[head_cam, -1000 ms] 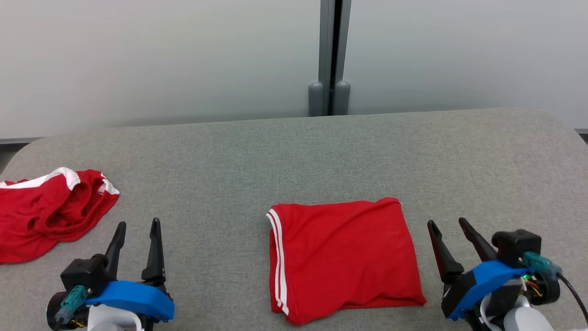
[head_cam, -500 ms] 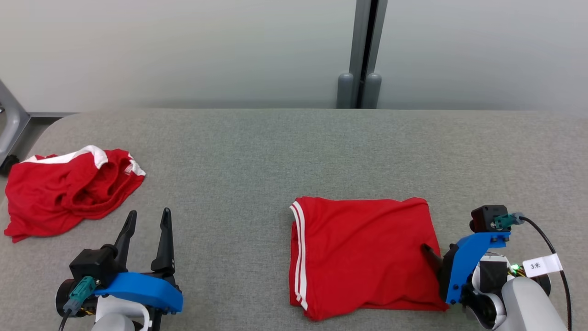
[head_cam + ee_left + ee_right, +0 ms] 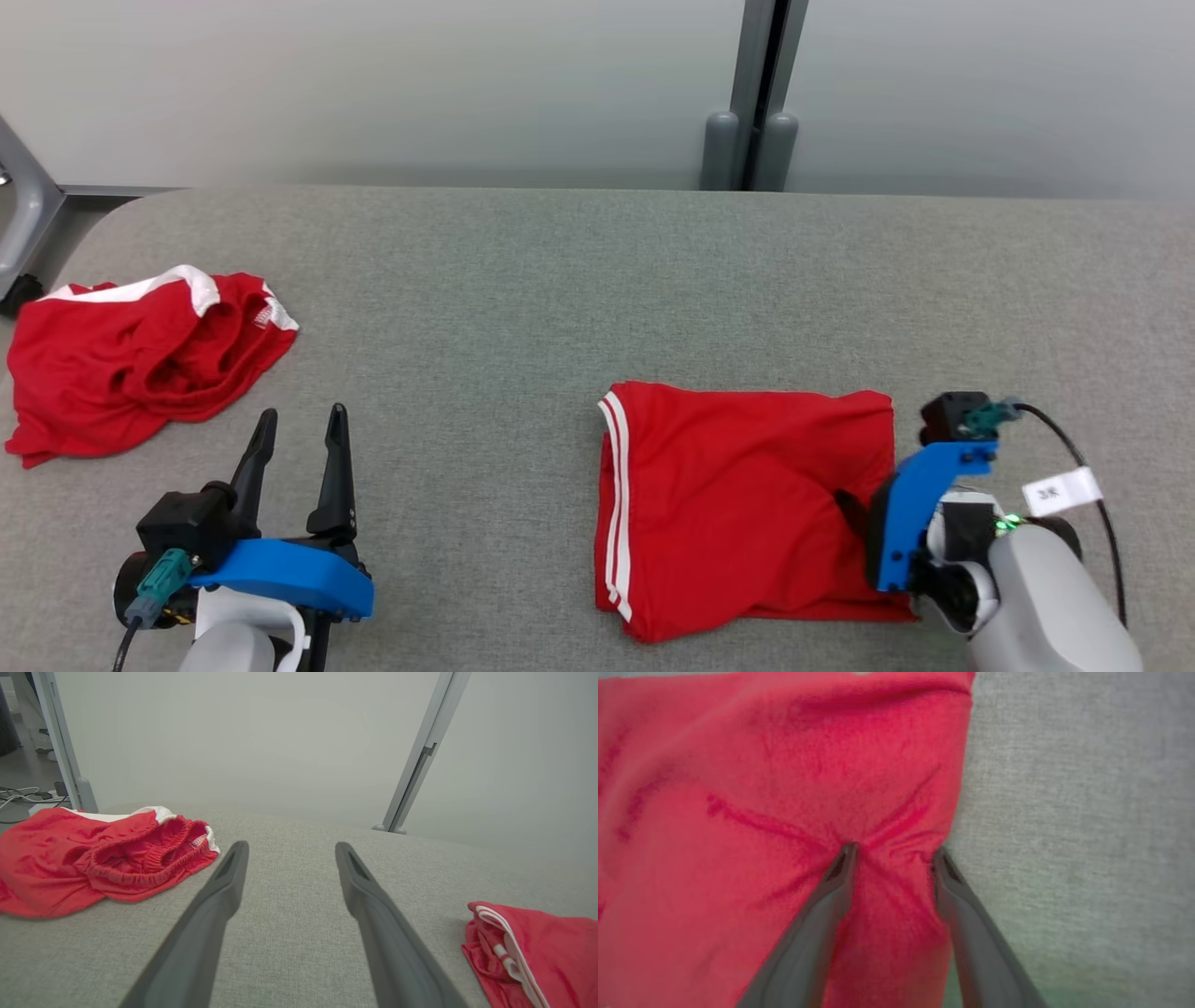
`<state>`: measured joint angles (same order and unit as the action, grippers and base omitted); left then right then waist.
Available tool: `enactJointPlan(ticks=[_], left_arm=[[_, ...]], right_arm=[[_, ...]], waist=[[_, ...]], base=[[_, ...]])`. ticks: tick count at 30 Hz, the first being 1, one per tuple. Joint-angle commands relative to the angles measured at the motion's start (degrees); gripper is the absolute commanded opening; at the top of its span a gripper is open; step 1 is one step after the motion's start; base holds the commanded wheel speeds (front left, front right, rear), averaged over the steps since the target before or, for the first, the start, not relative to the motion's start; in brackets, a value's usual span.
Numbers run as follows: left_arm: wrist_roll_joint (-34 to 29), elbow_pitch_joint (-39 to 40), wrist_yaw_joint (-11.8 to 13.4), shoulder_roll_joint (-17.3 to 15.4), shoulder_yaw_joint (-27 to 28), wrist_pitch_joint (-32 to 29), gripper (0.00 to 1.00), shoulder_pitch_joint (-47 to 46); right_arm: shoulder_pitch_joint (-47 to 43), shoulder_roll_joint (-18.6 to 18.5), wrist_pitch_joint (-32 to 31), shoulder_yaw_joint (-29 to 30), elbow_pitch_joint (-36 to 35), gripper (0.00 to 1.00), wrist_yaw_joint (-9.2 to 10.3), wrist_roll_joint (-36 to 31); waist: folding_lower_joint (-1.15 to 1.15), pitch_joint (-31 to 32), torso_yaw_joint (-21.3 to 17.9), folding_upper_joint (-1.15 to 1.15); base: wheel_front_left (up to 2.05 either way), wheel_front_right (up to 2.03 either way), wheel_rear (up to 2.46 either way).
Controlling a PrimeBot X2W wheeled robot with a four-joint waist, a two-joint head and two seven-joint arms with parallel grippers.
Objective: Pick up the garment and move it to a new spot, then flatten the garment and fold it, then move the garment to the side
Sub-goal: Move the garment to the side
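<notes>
1. First, at the far left, a crumpled red garment (image 3: 140, 359) with white trim lay bunched near the end of the grey table (image 3: 523, 280), its elastic waistband gaping.
2. Just right of it and nearer the robot, the left gripper (image 3: 302, 415) hung above bare tabletop, fingers spread wide and holding nothing.
3. Right of centre, the folded red garment (image 3: 738, 485) lay flat on the table as a roughly square packet. Two white stripes (image 3: 613, 504) ran down its left edge, and a few creases crossed its top layer.
4. At that garment's right edge, the right gripper (image 3: 894, 849) pointed down into the cloth, fingers apart. One tip dug into the top layer and the other sat at the very edge. The fabric between them was puckered but not pinched.
</notes>
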<state>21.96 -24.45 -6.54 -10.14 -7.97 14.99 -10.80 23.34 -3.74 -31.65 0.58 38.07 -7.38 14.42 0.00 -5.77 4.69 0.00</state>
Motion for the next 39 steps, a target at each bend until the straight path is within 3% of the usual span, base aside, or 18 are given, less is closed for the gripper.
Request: enactJointPlan(ticks=[1, 3, 13, 21, 30, 39], left_arm=[[-0.1, 0.2, 0.1, 0.2, 0.3, 0.3, 1.0, -0.9], [-0.2, 0.4, 0.2, 0.1, 0.7, 0.3, 1.0, -0.7], [-0.7, 4.3, 0.7, -0.5, 3.0, 0.3, 1.0, -0.5], [-1.5, 10.1, 1.0, -0.9, 5.2, 0.3, 1.0, -2.4], [-2.9, 13.8, 0.8, -3.4, 4.5, -0.8, 1.0, -5.3], [-3.4, 19.6, 1.0, -5.7, 3.8, -4.6, 1.0, -7.0]], right_arm=[[-0.1, 1.4, -0.6, -2.4, 1.0, 0.0, -0.2, 0.9], [1.5, 0.1, -0.6, -5.6, -0.4, 0.0, -0.19, 1.1], [13.4, -14.0, -3.3, -24.1, -10.0, 0.0, -0.11, 2.8], [24.0, -22.3, -1.6, -31.6, -12.1, 0.0, -0.11, 2.1], [31.4, -23.6, 6.9, -28.5, -5.4, 0.0, -0.08, -2.0], [34.6, -25.4, 15.7, -20.5, 3.1, 0.0, -0.07, -8.1]], waist=[[0.0, -0.1, -0.3, 0.0], [0.0, -0.5, -1.2, 0.0], [0.0, -3.3, -9.6, 0.0], [0.0, -9.4, -19.3, 0.0], [0.0, -16.2, -26.8, 0.0], [0.0, -22.0, -27.4, 0.0]], base=[[0.0, 0.0, 0.0], [0.0, 0.0, 0.0], [0.0, 0.0, 0.0], [0.0, 0.0, 0.0], [0.0, 0.0, 0.0], [0.0, 0.0, 0.0]])
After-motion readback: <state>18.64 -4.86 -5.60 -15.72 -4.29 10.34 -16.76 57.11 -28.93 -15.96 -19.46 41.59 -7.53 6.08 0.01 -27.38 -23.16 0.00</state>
